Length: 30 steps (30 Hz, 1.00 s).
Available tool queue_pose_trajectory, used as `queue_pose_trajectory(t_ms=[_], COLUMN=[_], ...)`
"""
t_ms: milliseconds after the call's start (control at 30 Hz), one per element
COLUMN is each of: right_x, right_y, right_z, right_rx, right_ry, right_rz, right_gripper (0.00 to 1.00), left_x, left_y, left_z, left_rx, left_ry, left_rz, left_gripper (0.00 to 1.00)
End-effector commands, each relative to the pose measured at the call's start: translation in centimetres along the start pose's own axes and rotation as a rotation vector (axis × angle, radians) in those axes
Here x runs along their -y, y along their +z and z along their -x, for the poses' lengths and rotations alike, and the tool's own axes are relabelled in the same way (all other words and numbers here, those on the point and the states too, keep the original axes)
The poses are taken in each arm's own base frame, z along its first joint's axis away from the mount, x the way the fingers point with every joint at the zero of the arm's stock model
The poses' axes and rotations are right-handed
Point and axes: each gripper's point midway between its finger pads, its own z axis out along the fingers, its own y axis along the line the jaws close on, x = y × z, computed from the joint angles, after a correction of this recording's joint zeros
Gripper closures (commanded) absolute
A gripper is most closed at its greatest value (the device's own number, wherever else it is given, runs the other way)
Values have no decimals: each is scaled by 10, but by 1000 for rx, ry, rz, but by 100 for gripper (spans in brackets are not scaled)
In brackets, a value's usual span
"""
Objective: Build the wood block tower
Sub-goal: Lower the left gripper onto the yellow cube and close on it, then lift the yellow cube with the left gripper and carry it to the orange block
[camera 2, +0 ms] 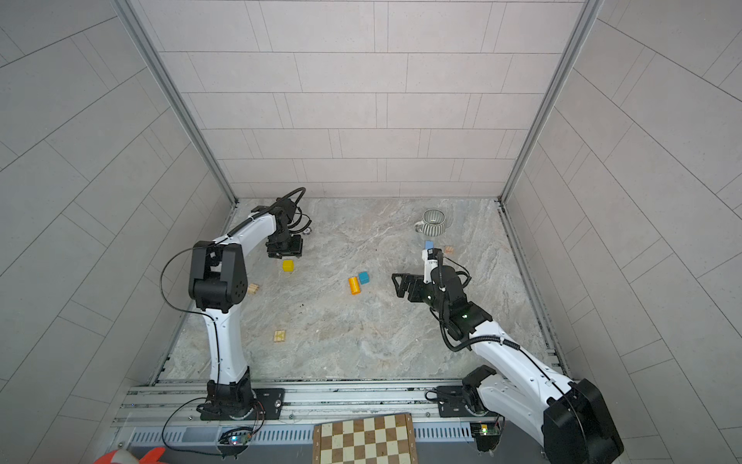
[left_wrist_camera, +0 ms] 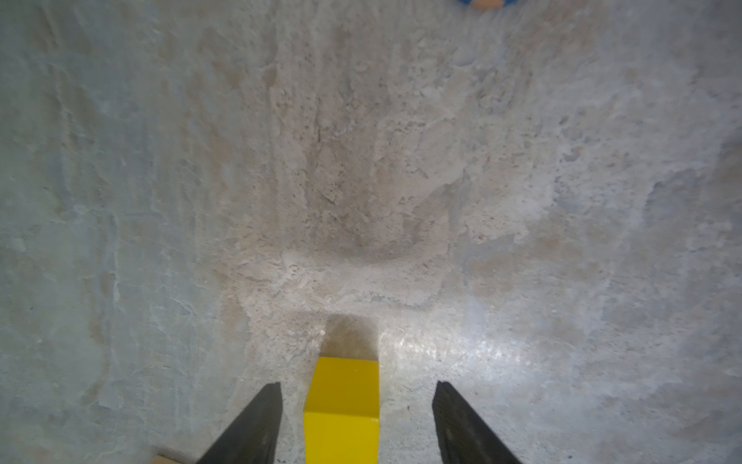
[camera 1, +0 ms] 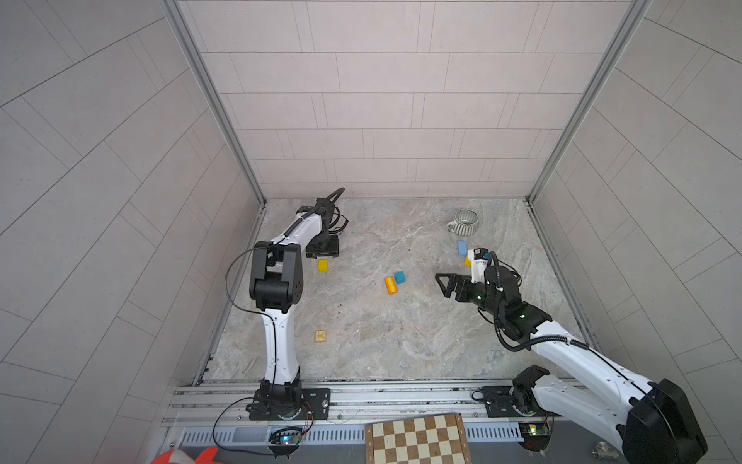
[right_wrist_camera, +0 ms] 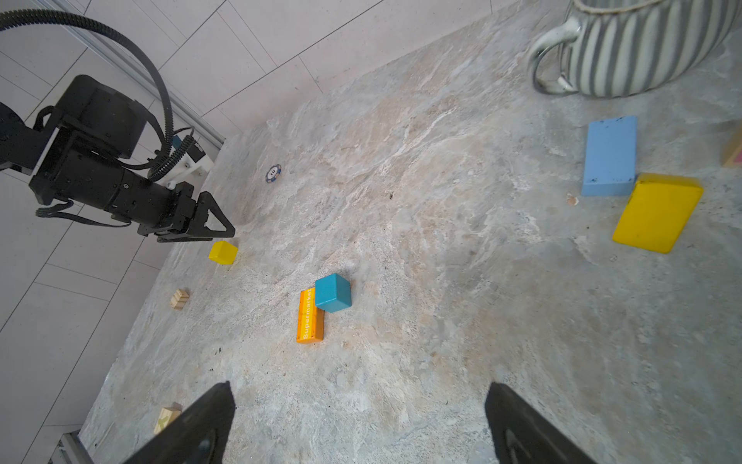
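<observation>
Wood blocks lie scattered on the marble table; no tower is in view. A yellow cube (camera 1: 323,265) (left_wrist_camera: 341,393) sits at the left. My left gripper (camera 1: 323,254) (left_wrist_camera: 357,385) hangs over it, open, with a gap on each side of the cube. An orange block (camera 1: 390,285) (right_wrist_camera: 309,317) printed "Supermarket" touches a teal cube (camera 1: 399,277) (right_wrist_camera: 333,293) mid-table. My right gripper (camera 1: 439,281) (right_wrist_camera: 359,387) stands open and empty to their right. A light blue slab (right_wrist_camera: 610,156) and a yellow slab (right_wrist_camera: 658,213) lie beside the right arm.
A grey-striped mug (camera 1: 465,221) stands at the back right. Natural wood cubes lie near the left front (camera 1: 321,336), by the left arm (camera 2: 253,288) and at the right (camera 2: 449,250). A small round chip (right_wrist_camera: 273,173) lies at the back left. A chessboard (camera 1: 417,440) lies off the front rail.
</observation>
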Motion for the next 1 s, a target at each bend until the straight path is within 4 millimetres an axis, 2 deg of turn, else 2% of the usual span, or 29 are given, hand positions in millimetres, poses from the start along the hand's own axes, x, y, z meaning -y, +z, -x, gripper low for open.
queue_pose_trajectory(t_ms=[0, 367, 467, 767, 967], right_x=[0, -1, -2, -4, -4], right_y=[1, 0, 1, 0, 0], right_z=[-2, -2, -2, -2, -3], right_rx=[-2, -3, -5, -4, -10], right_ry=[14, 16, 19, 22, 22], right_rz=[7, 14, 18, 29, 30], right_gripper=[1, 1, 1, 1, 1], left_x=[-2, -11, -11, -10, -12], left_y=[11, 24, 22, 14, 4], left_z=[-5, -15, -17, -21, -29], left_rx=[-28, -49, -44, -31, -57], left_ry=[2, -6, -16, -40, -107], left_rz=[7, 44, 43, 26, 39], left_gripper=[34, 42, 42, 59, 63])
